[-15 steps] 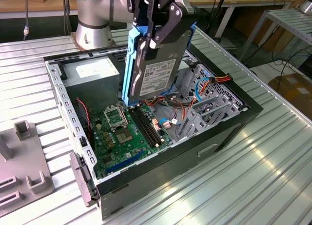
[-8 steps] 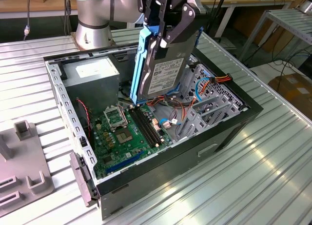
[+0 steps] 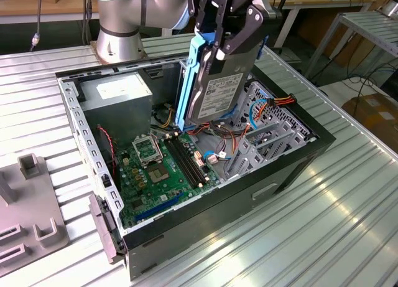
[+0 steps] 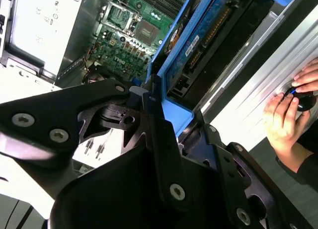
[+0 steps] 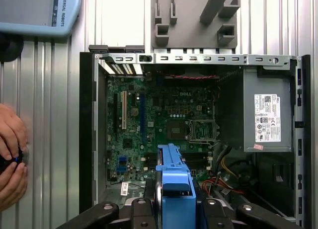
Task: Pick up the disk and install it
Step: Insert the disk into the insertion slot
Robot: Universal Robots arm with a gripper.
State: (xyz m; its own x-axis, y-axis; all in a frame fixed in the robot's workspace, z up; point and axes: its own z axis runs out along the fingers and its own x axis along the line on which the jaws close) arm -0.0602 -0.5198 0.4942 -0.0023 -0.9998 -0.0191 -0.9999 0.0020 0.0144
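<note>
Gripper: pinched shut on the disk at its top end, across the blue carrier frame. Hangs upright, label outward, over the open computer case and above the motherboard. Probably dense, rigid and shock-sensitive; best held by the frame edges, away from the circuit side. Beyond, the power-supply box.

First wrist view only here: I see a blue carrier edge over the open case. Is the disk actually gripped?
Observer: Yes. In the exterior view the gripper is clamped on the disk at its upper end, holding it near upright.
Operator: Lower end?
Observer: Low over loose cables, between the memory slots and the drive cage. Whether it touches them, I cannot tell.
Operator: Label side?
Observer: The label faces the exterior camera.
</note>
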